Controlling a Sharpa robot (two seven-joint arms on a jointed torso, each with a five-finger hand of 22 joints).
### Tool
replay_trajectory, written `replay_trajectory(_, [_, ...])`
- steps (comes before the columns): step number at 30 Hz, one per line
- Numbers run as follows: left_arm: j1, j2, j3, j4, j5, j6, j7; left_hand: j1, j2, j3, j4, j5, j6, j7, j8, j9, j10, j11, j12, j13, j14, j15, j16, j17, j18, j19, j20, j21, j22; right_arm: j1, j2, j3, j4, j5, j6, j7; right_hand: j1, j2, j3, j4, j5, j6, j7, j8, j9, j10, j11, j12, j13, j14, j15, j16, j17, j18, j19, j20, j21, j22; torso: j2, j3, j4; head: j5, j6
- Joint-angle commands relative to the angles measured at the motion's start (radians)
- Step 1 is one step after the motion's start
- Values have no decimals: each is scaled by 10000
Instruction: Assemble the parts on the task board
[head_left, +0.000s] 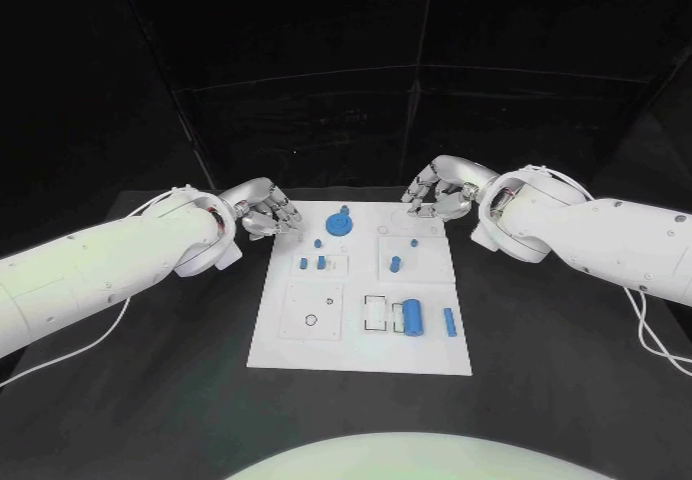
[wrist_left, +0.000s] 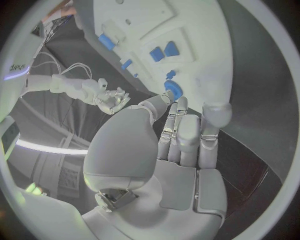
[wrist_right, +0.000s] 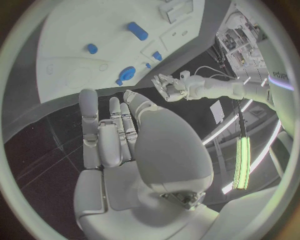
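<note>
Above far corners of task board (head_left: 289, 345) I see left hand (head_left: 263, 212) and right hand (head_left: 440, 190), both empty, fingers loosely apart; blue parts (head_left: 413, 318) untouched.

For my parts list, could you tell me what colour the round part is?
Blue round part, clearest in the head view.

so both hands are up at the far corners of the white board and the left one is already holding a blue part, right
Not quite. The left hand holds nothing: the left wrist view shows its fingers bare. Both hands, the right hand too, do hover at the far corners of the task board.
</note>
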Motion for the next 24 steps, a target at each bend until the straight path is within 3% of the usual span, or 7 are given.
replay_trajectory(1, [17,-229,1,409,3869,-881,1539,-101,-81,-58,77,-29,33,56,-8,-30,-22,81,-72,12,-254,31,-407,-565,213,-333,27,-777,-531,3,-68,3,183,-2930,404,-897,-77,-122,58,5,-75,16,2,-125,-19,4,27,-193,-161,430,-28,103,66,-156,136,11,125,127,3,-12,28,-180,61])
replay_trajectory(4, [3,-527,-10,872,5470,-760,2117,-149,-79,-147,122,-28,59,89,-5,-58,-66,111,-88,21,-462,59,-696,-959,298,-593,60,-1342,-913,-48,-129,3,339,-3637,447,-1172,-201,-234,76,32,-118,-69,40,-253,-29,-76,83,-421,-353,443,15,137,105,-176,177,38,202,233,3,-15,12,-275,96])
replay_trajectory(11, [-55,-1100,-24,1864,7615,-371,3001,-162,-37,-349,168,-28,56,129,-25,-124,-167,161,-96,43,-997,121,-1376,-1902,506,-1221,127,-2713,-1848,-311,-151,2,448,-4260,559,-1427,-356,-413,92,31,-232,-270,190,-535,-28,-341,254,-873,-778,449,140,186,161,-182,162,150,236,263,8,-27,35,-402,133])
replay_trajectory(19, [-84,-1398,-30,2425,8304,-303,3316,-140,-1,-429,172,-27,65,141,-22,-147,-161,167,-58,67,-1153,134,-1551,-2160,567,-1401,147,-3128,-2134,-611,51,3,233,-4366,608,-1385,-335,-415,121,-39,-243,-310,285,-654,-18,-462,342,-1064,-1022,457,211,243,225,-181,168,222,277,306,22,-17,37,-370,166])
replay_trajectory(24, [-88,-1444,-32,2582,8529,-296,3367,-129,17,-452,171,-26,78,145,-15,-152,-146,166,-34,79,-1196,135,-1595,-2227,569,-1419,151,-3162,-2156,-716,205,3,75,-4349,668,-1302,-265,-365,195,-103,-231,-272,308,-681,-8,-449,362,-1116,-1132,465,230,282,267,-182,185,244,319,352,36,-9,5,-333,170])
